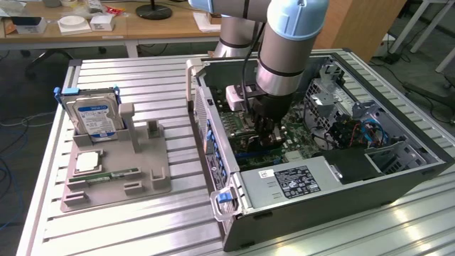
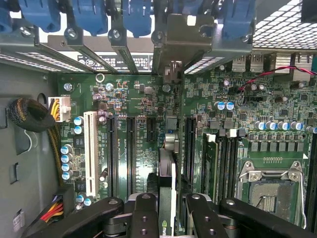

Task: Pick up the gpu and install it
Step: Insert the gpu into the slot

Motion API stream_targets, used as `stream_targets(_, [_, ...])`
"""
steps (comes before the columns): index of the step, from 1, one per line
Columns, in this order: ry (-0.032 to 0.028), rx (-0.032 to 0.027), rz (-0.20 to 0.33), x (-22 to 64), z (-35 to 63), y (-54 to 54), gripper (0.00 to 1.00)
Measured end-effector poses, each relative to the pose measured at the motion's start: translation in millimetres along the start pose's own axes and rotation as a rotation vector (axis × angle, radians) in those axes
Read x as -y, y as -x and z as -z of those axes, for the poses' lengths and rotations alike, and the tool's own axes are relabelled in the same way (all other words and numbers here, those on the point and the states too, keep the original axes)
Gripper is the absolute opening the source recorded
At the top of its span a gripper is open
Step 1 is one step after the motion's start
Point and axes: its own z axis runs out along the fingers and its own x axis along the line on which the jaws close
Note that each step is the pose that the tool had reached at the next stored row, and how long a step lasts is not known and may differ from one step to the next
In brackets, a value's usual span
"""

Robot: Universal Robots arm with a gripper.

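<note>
wrist view puts the gpu (image 2: 167, 186) edge-on between the two black fingers (image 2: 144, 218) of the gripper (image 2: 168, 218), which are clamped on it from either side. the card stands on its thin edge over the motherboard (image 2: 148, 129), its long axis running from the gripper toward the metal end bracket (image 2: 184, 39) at the row of blue slot clips (image 2: 89, 15) on the rear wall of the case. it lies parallel to the black expansion slots (image 2: 131, 153) and the white slot (image 2: 90, 151) beside it. whether its lower edge is seated in a slot is hard to make out, since the card's own body hides the contact line and the near end is cut off behind the fingers.

from the exterior view, the arm (image 1: 288, 48) reaches straight down into the open computer case (image 1: 320, 176), and the gripper (image 1: 265, 133) covers most of the card. on the exterior view's left, a grey holder tray (image 1: 117, 176) carries a hard drive (image 1: 95, 118) standing upright and a ram stick (image 1: 114, 173) standing on its long edge.
</note>
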Motion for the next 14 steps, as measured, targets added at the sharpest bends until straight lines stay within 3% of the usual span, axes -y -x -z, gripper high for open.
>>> stream_targets(14, [0.0000, 0.0001, 0.000, -0.3, -0.4, 0.7, 0.26])
